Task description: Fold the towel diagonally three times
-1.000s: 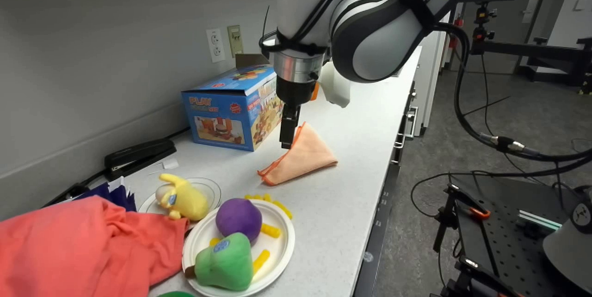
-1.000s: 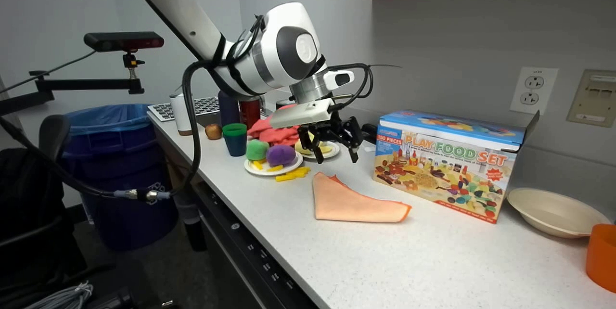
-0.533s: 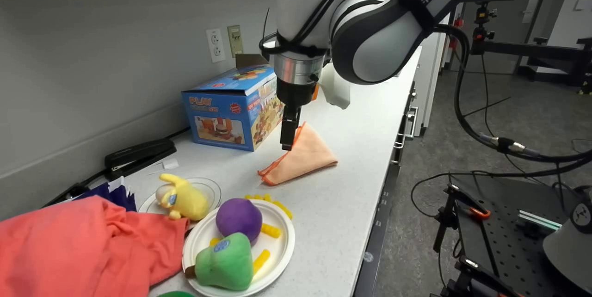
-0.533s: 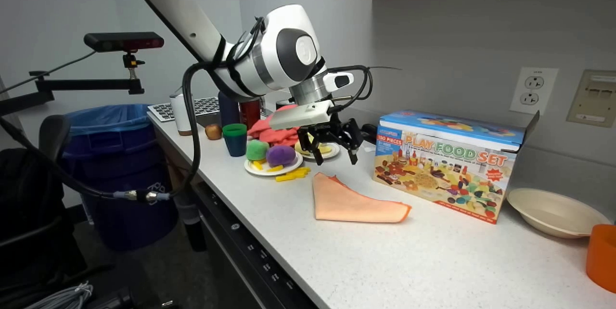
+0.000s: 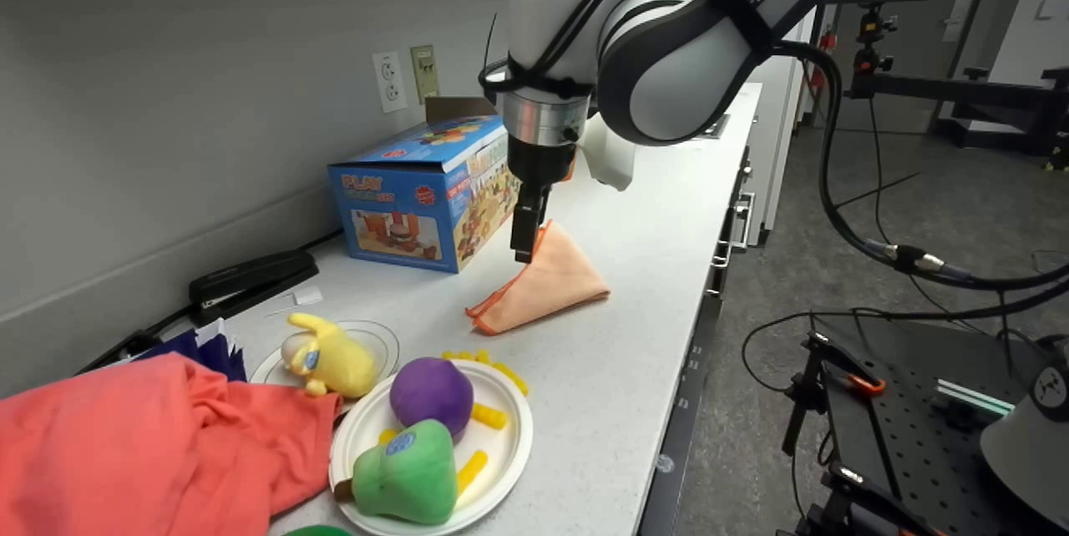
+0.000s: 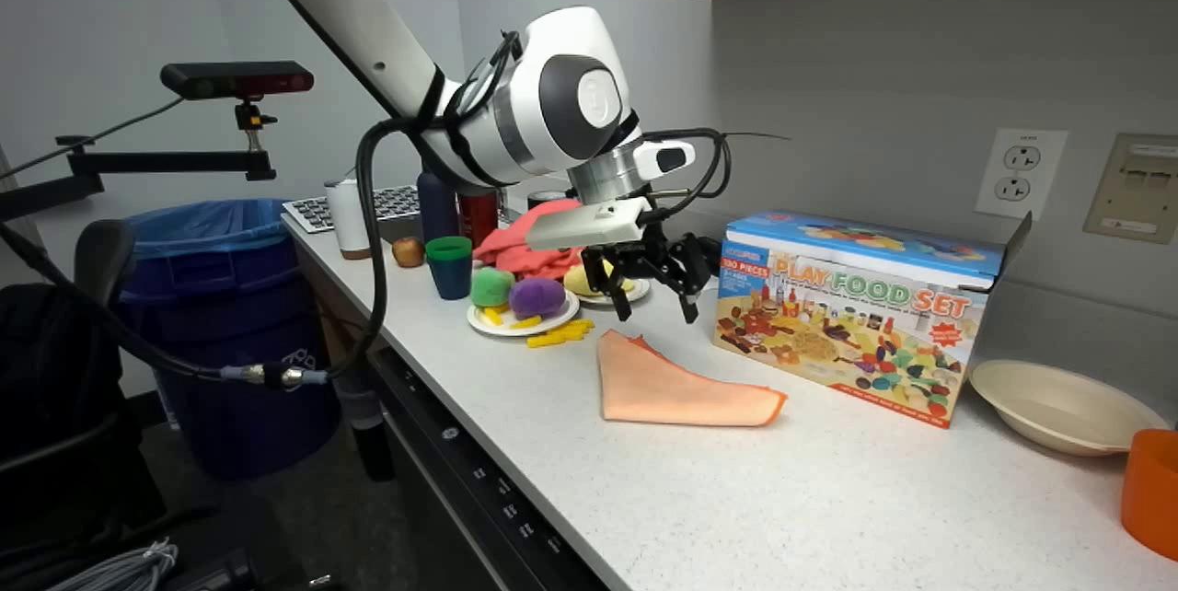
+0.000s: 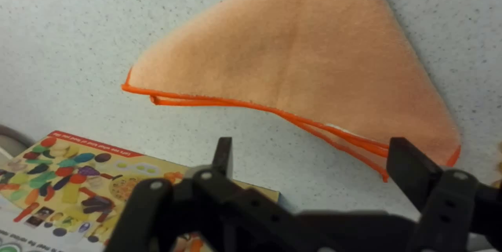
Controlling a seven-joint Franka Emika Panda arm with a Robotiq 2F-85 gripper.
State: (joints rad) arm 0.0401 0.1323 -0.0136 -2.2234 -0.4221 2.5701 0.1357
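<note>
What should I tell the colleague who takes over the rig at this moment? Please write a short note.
Gripper: open, holding nothing, hanging above the counter near the orange edge of the towel.
Towel: lying on the counter, beside the play food box but not touching it.
Done: it is folded into a rough triangle, with layers showing along the orange edge. The number of folds made cannot be counted from these views.
Left: whatever remains of the three diagonal folds. The next grip may well be at the layered orange edge, since the gripper is close to it.
</note>
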